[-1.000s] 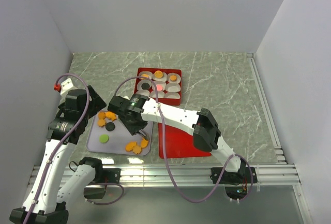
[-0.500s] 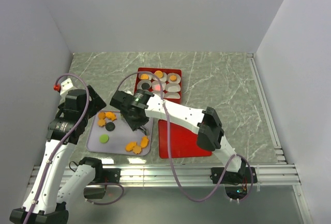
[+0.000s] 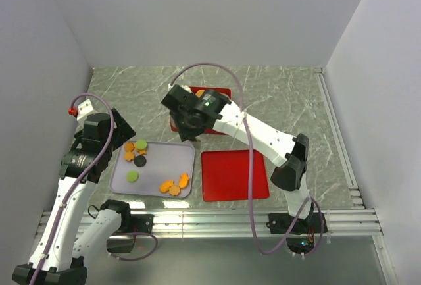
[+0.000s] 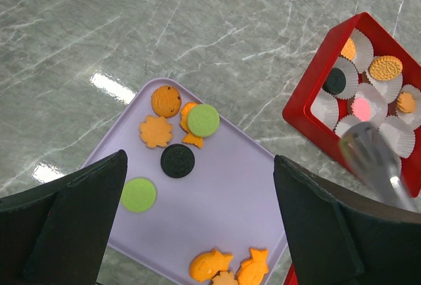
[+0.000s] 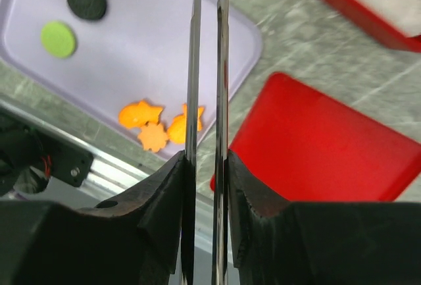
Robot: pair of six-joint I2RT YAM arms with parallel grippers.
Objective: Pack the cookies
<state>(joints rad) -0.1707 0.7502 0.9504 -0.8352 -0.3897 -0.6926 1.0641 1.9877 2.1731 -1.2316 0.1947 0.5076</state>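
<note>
Right end effector (image 5: 206,166) gripping tongs (image 5: 222,68), green marble table (image 3: 289,101), white walls (image 3: 197,15)

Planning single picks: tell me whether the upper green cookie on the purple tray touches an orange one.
Touching. Left wrist view shows the green cookie lying partly over an orange cookie.

Lavender plastic tray (image 4: 230,193) under left gripper (image 4: 198,166): six orange cookies (image 4: 156,131), two green discs (image 4: 203,120), one black disc (image 4: 177,160). Red box (image 4: 306,97) ahead-right: three orange, one black, one pink disc (image 4: 363,107) visible. One flat red lid (image 3: 233,174). One metal tweezers pair (image 5: 222,68) in right gripper (image 5: 207,160).
</note>
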